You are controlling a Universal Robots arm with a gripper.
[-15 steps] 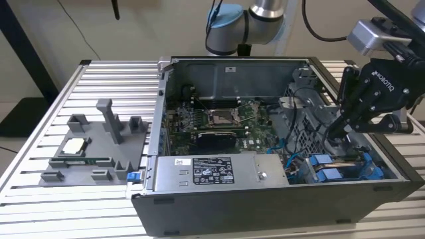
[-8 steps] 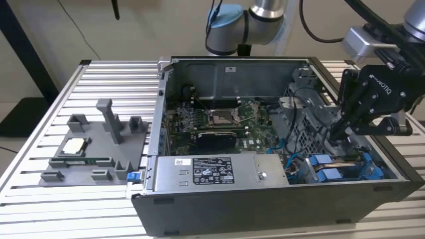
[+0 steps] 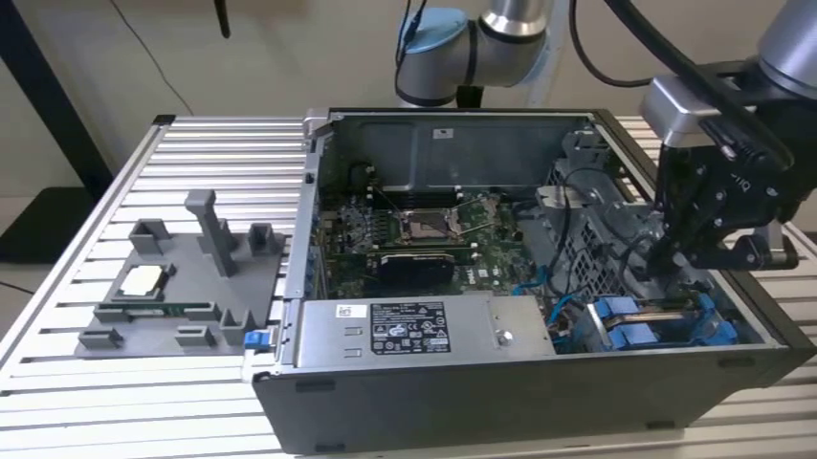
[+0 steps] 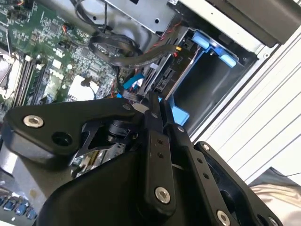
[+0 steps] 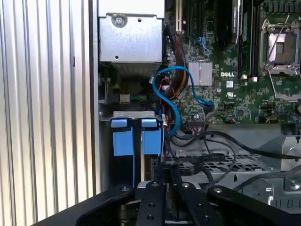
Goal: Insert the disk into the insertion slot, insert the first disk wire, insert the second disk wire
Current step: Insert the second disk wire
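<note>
Starting at the exterior view's left, well apart from the gripper, we see a grey fixture tray (image 3: pixel 179 287) lying on the slatted table (image 3: pixel 205 153), with a small chip (image 3: pixel 141 280) resting on it. Nearer, the open computer case (image 3: pixel 422 124) shows its motherboard (image 3: pixel 422 229) with the bare processor socket (image 3: pixel 426 225), and the grey power-supply box (image 3: pixel 422 327) sits along the front wall. At the exterior view's right, the gripper (image 3: pixel 664 256) reaches down inside the case, just above the drive bay. Below it stands the disk (image 3: pixel 651 320) in its blue frame, seated in the bay, also seen in the second wrist view (image 4: pixel 207 52) and the first wrist view (image 5: pixel 134 139). In the second wrist view the fingers (image 4: pixel 155 113) lie pressed close together with almost no gap, and whether they pinch anything we cannot tell. A loop of black cables (image 4: pixel 117 47) crosses just beside the fingertips, between them and the bay. In the first wrist view a blue data cable (image 5: pixel 171 94) curls between the disk and the motherboard, and more black wires (image 5: pixel 221 146) lie across the perforated metal cage (image 5: pixel 211 165) next to the gripper.
</note>
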